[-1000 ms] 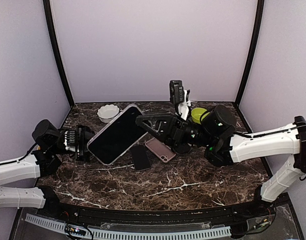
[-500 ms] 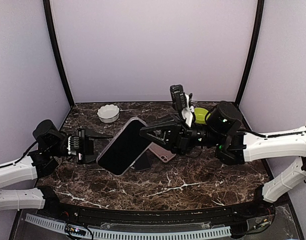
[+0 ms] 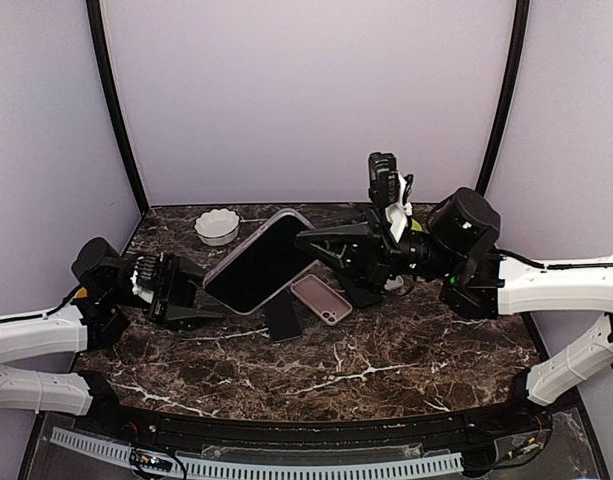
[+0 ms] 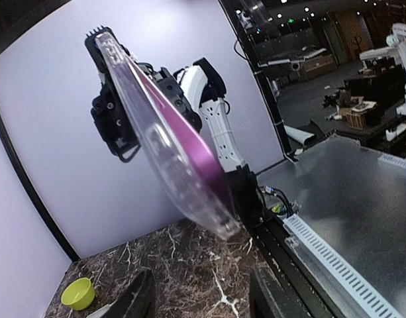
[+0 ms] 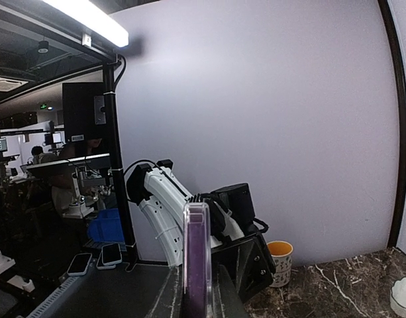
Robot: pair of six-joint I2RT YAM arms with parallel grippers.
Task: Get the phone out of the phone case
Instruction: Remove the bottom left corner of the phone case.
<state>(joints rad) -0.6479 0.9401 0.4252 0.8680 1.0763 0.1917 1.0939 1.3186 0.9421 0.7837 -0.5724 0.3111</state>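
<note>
Above the bench, right claw holds the cased phone up; left claw waits open beside it.
Right claw (image 3: 318, 247) is pinched tight on the right end of the phone (image 3: 261, 262), which sits in its clear, purple-tinted phone case (image 4: 189, 192). The phone hangs tilted off the bench (image 3: 386, 360), dark screen toward the top camera, likely to offer the free left end to the other arm. Left claw (image 3: 193, 297) sits just beside that lower left end, jaws partly apart, gripping nothing, and looks apart from the case. It is probably lined up to catch the rim and peel it. Phone is not yet out. Under the phone lie a pink handset-shaped item (image 3: 321, 299) and a small dark slab (image 3: 281, 315). A white bowl (image 3: 217, 226) sits behind the phone's left end.
</note>
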